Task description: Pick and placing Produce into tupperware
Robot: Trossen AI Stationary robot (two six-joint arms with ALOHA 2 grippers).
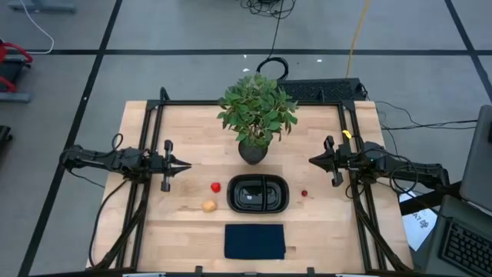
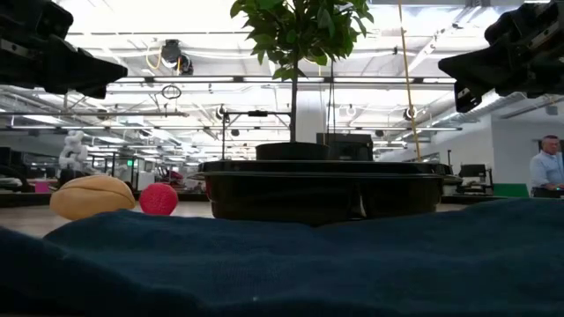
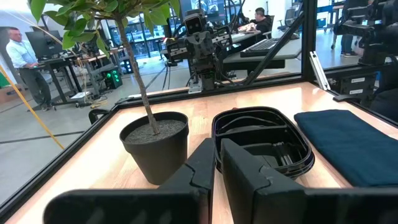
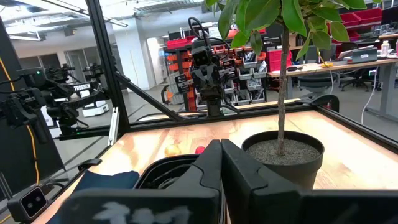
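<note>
Barely visible: small berry (image 1: 304, 193) beside tupperware (image 1: 257, 206).

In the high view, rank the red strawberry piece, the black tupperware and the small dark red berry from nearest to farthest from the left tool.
Measured from the left tool:
1. Red strawberry piece, just left of the container.
2. Black tupperware, at the table's middle.
3. Small dark red berry, right of the container.

dark red berry (image 1: 304, 193) too small to identify; plant (image 2: 300, 31) top cut off in low view.
</note>
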